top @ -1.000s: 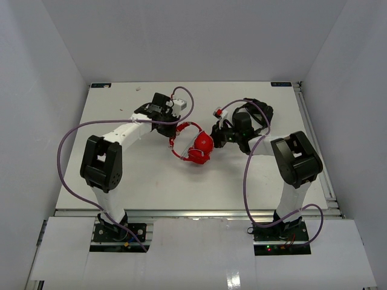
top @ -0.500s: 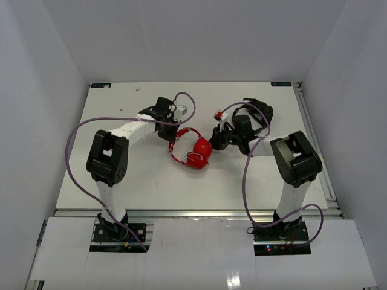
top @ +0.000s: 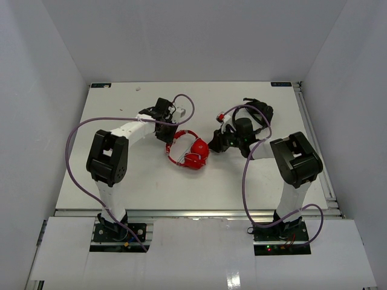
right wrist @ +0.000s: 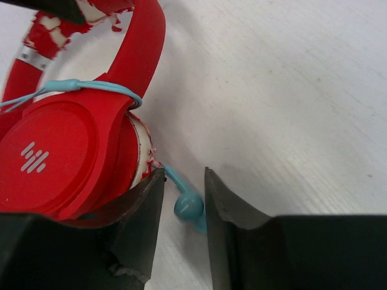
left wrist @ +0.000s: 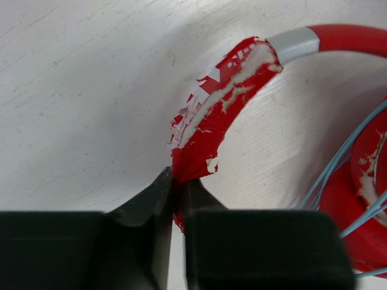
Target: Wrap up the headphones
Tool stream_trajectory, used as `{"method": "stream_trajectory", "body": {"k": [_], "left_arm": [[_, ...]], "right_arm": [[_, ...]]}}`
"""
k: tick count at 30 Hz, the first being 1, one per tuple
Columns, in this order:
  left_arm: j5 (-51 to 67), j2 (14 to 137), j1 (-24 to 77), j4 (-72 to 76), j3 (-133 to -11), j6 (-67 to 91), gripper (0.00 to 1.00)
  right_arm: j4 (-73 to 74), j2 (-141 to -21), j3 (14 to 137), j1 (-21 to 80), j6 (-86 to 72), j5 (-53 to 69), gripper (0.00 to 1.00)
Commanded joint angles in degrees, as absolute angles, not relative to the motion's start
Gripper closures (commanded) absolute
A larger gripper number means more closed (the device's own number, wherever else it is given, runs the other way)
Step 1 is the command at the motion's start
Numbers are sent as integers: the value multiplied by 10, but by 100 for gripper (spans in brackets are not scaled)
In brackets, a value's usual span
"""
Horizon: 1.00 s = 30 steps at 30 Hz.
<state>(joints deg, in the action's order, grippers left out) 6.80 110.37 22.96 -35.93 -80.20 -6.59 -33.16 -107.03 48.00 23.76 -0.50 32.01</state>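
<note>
The red headphones (top: 195, 153) lie on the white table between both arms, with the headband (left wrist: 242, 72) looping left and its red covering flaking. My left gripper (top: 167, 138) sits at the headband's left side. In the left wrist view that gripper (left wrist: 176, 184) is pinched on the torn red padding. A pale blue cable (right wrist: 91, 87) is looped around the headband above the earcup (right wrist: 60, 160). My right gripper (right wrist: 183, 181) is open, and the cable's blue plug (right wrist: 188, 206) lies loose between its fingers, beside the earcup.
Black headphones (top: 257, 112) lie behind the right arm at the back right. Purple cables (top: 248, 175) arc from both arms. White walls close in the table (top: 121, 181) on three sides.
The right gripper's jaws have spread apart around the blue plug. The red headphones have shifted slightly left and toward the near edge. The left arm's elbow has swung slightly back and to the right.
</note>
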Motion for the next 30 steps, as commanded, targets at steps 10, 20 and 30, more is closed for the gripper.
{"method": "stream_trajectory", "body": {"k": [10, 20, 30], "left_arm": [[35, 1081, 233, -369, -810, -64, 36], [-12, 937, 238, -367, -849, 7, 2], [-115, 676, 383, -283, -692, 217, 2]], "right_arm": [[-285, -1006, 541, 237, -26, 226, 47], [-175, -923, 571, 281, -42, 152, 30], [-66, -849, 534, 420, -195, -104, 22]]}}
